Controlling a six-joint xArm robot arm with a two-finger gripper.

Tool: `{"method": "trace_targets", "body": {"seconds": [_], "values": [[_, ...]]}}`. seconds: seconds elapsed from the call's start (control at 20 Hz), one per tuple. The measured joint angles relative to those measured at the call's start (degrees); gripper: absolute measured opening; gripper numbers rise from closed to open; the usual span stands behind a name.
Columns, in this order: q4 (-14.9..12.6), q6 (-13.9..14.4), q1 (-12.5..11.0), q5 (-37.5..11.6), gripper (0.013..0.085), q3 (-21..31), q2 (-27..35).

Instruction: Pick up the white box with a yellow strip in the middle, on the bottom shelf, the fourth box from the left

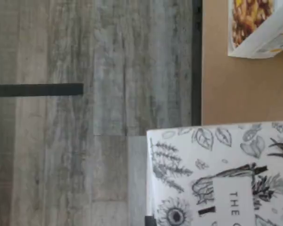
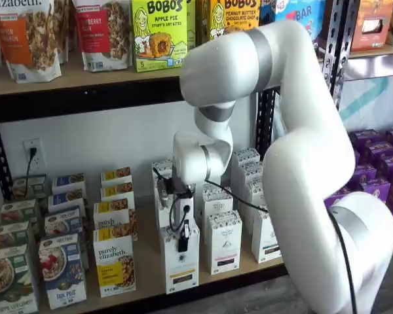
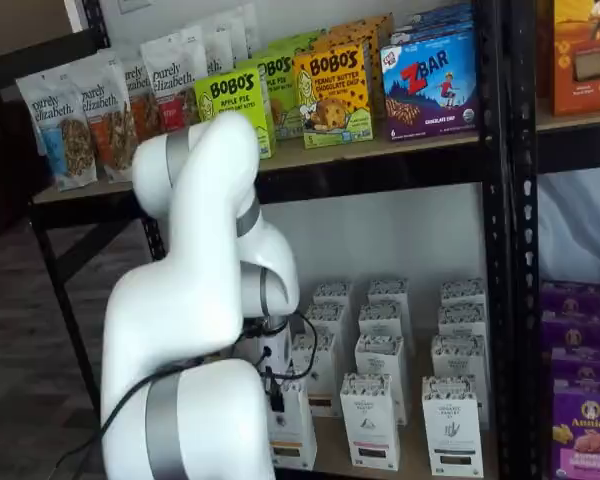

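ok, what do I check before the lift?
1. Gripper shut on the white box: ok, a black finger lies against its front face.
2. Yellow strip on that box: ok, low on its front face.
3. Gap to the next white box: ok, apart.
4. Gap to the granola box: ok, apart.
5. Box base off the bottom shelf: cannot tell.
6. Cable free of the boxes: cannot tell, it hangs in front of the held box.

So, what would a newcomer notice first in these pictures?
First the big white arm filling the foreground before the shelves. Its gripper is shut on the white box at the front edge of the bottom shelf. Above, a bright green Bobo's box stands out.
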Motion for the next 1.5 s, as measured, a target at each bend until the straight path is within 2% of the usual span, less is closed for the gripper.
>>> {"method": "trace_targets", "body": {"seconds": [0.4,0.8,1.1,1.3,1.5], "values": [[-1.7,2.7,1.2,-1.7,0.0490,8.7,-7.4],[0.6,1.5,2.1,-1.8,0.0490,15.2,-13.9],[-1.2,3.5,2.5,-2.6,0.0490,21.3,-20.0],[-1.0,3.1,2.2,-3.0,0.0490,25.0,-23.9],[-4.1,5.3,1.4,-1.2,0.0490,28.7,-28.5]]}}
